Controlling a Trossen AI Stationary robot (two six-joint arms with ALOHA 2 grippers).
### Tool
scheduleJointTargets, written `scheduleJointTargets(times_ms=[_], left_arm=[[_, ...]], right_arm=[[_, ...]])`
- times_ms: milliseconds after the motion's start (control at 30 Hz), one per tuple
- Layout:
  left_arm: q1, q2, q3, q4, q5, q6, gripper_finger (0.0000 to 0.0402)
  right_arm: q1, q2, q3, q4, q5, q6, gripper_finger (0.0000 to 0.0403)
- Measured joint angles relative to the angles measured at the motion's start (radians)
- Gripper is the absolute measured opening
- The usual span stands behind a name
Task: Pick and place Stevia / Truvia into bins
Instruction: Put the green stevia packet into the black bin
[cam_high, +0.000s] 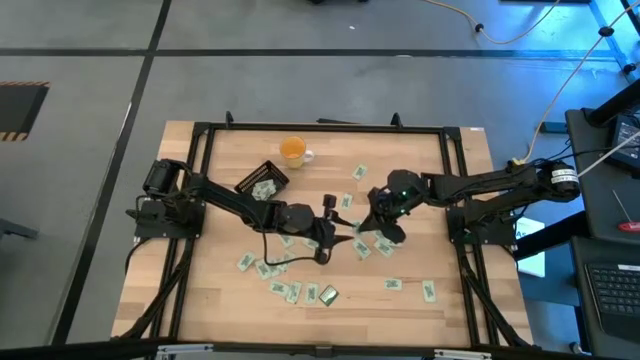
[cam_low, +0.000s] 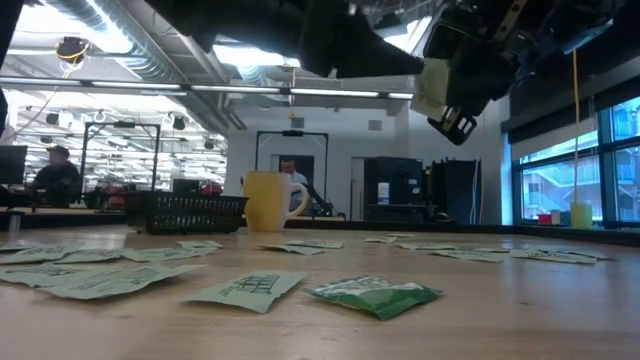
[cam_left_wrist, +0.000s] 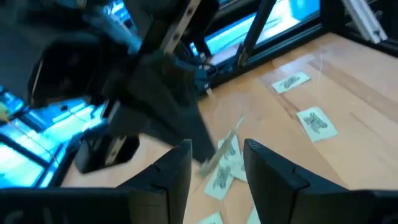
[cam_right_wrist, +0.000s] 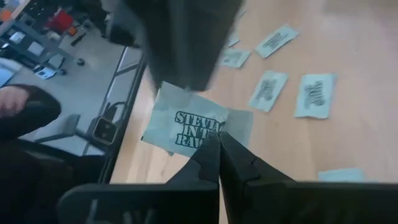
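Clamped shut on the edge of a green sachet (cam_right_wrist: 186, 127), the right claw (cam_right_wrist: 219, 163) held it off the table near the middle, while the left claw (cam_left_wrist: 217, 171) faced it just beside, its fingers (cam_left_wrist: 174, 171) apart with nothing between them. Many more sachets (cam_high: 290, 291) lay scattered flat over the wooden table (cam_high: 420, 200), mostly toward the near side. Farther back on the left sat the black tray (cam_high: 263, 182) with a few sachets inside, and the orange cup (cam_high: 293, 151) stood beside it.

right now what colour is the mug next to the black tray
Orange-yellow ceramic mug with a white handle, clearest in the low view.
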Motion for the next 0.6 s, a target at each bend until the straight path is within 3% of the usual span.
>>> scheduleJointTargets(times_ms=[333, 600], left_arm=[[-0.004, 0.0, 0.0, 0.013, 0.059, 0.058, 0.0137], [-0.005, 0.0, 0.0, 0.012, 0.023, 0.057, 0.0097]], right_arm=[[0.0, 0.0, 0.0, 0.042, 0.005, 0.023, 0.0], [0.0, 0.0, 0.0, 0.043, 0.005, 0.022, 0.0]])
